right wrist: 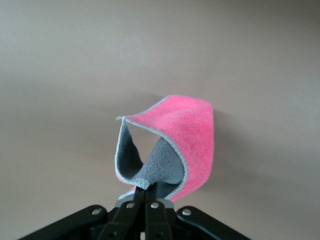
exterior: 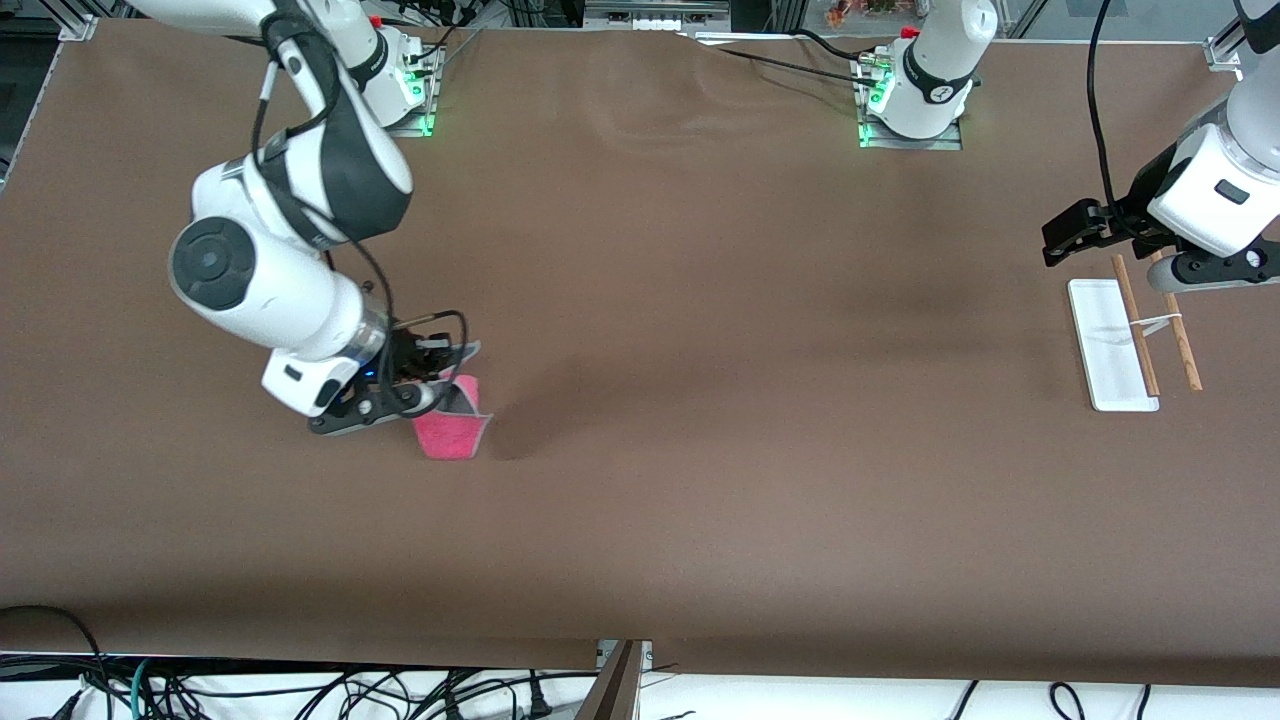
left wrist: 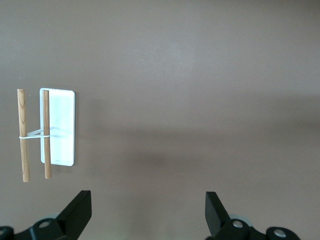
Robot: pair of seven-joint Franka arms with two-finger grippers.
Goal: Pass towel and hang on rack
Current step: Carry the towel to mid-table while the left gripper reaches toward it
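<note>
Right gripper at the right arm's end of the desk, jaws clamped on 1 edge of the towel. Towel is curled into a loop, pink face out, grey face in; can't tell whether its lower edge touches the desk. Left gripper waits in the air at the left arm's end, just beside the rack, jaws spread wide, holding nothing. Rack stands on the desk: white base, 2 brown rods.
</note>
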